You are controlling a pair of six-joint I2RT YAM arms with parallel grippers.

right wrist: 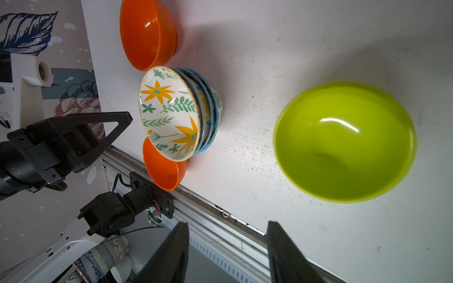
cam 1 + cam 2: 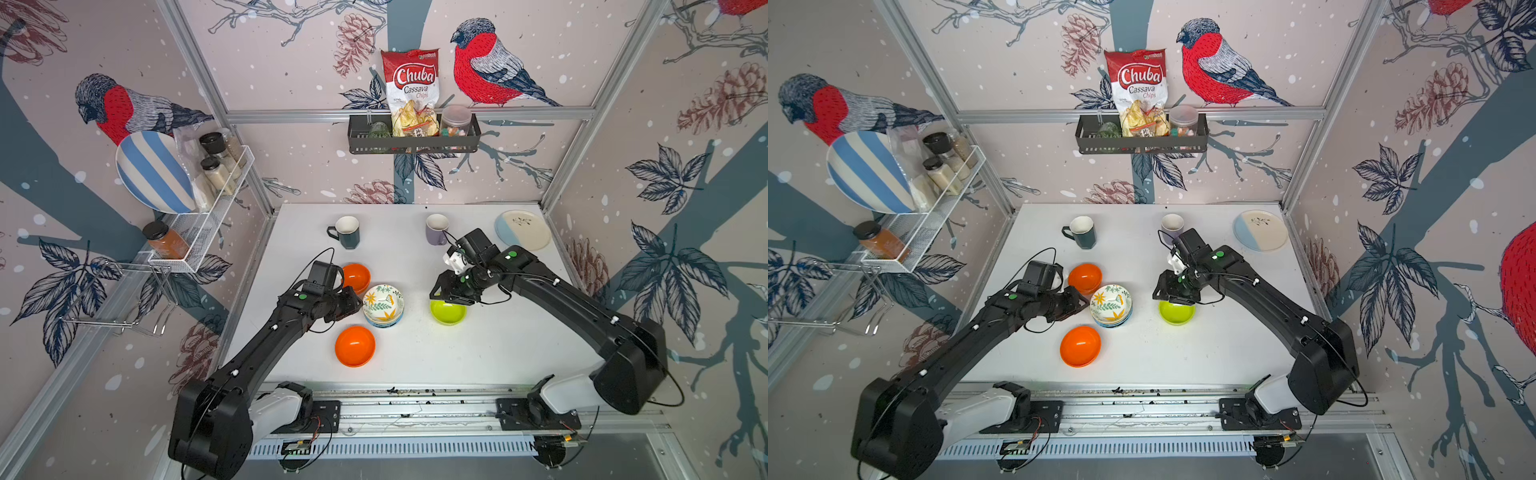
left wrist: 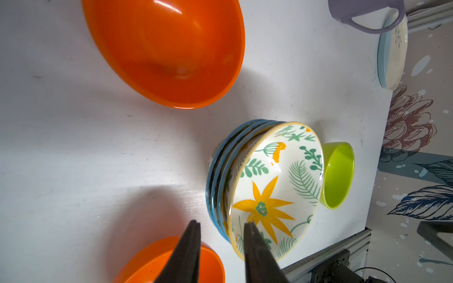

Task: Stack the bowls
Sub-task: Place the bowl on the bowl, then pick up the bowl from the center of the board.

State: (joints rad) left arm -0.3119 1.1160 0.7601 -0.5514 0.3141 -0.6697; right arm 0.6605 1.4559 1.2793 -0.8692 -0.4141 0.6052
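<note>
The near orange bowl [image 2: 354, 345] sits upright and alone on the white table [image 2: 478, 357], closest to the arm bases. Behind it stands the stack [image 2: 383, 307], blue-rimmed bowls nested with the yellow-floral bowl [image 3: 277, 186] on top. The left gripper [image 3: 221, 224] hangs just beside the stack's left rim, jaws part way apart and grasping nothing. Right of the stack, the lime green bowl [image 2: 448, 312] rests alone. The right gripper [image 1: 226, 224] hovers over its far edge, jaws about half open and empty. The far orange bowl [image 2: 356, 277] sits just behind the stack. Farthest back stand 2 mugs, the dark mug [image 2: 347, 232] and the lavender mug [image 2: 436, 228], with a plate [image 2: 522, 229] in the right corner.
</note>
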